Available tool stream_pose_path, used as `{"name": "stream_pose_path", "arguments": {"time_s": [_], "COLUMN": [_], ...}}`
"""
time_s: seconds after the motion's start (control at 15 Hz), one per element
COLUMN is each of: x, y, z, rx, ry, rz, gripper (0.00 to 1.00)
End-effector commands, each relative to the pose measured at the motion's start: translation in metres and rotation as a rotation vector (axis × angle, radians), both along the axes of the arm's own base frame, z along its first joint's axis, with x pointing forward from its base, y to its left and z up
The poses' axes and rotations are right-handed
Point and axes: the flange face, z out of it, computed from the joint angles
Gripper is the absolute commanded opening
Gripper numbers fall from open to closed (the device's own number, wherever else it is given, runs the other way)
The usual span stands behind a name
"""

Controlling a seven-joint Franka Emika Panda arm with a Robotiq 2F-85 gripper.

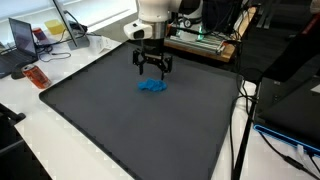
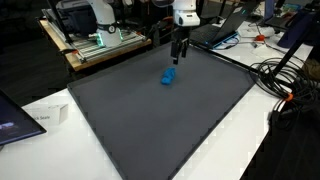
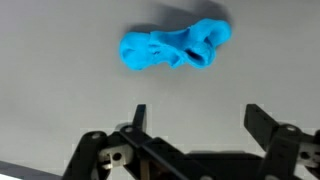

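Note:
A crumpled blue cloth [image 1: 153, 87] lies on the dark grey mat [image 1: 120, 130]. It shows in both exterior views [image 2: 169, 77] and in the wrist view [image 3: 174, 48]. My gripper [image 1: 153, 68] hangs just above the mat, a little behind the cloth, not touching it. In the wrist view its two black fingers [image 3: 195, 118] are spread wide with nothing between them, and the cloth lies beyond the fingertips. In an exterior view the gripper [image 2: 180, 52] stands upright near the mat's far edge.
A metal frame with electronics [image 1: 205, 42] stands behind the mat. A laptop [image 1: 22, 40] and clutter sit on the white table at one side. Cables [image 2: 285, 80] run along the mat's edge. A small white box [image 2: 45, 118] lies on the table.

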Motion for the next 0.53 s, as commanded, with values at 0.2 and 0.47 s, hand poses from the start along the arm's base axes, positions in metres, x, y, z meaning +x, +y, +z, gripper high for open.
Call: {"name": "stream_pose_path", "arguments": {"time_s": [0.2,0.47], "x": [0.026,0.037], "y": [0.004,0.006], "z": [-0.01,-0.014], "rx": [0.01,0.004], "ry": [0.115,0.168], "rz": [0.091,0.14], "gripper": [1.0,1.0]}}
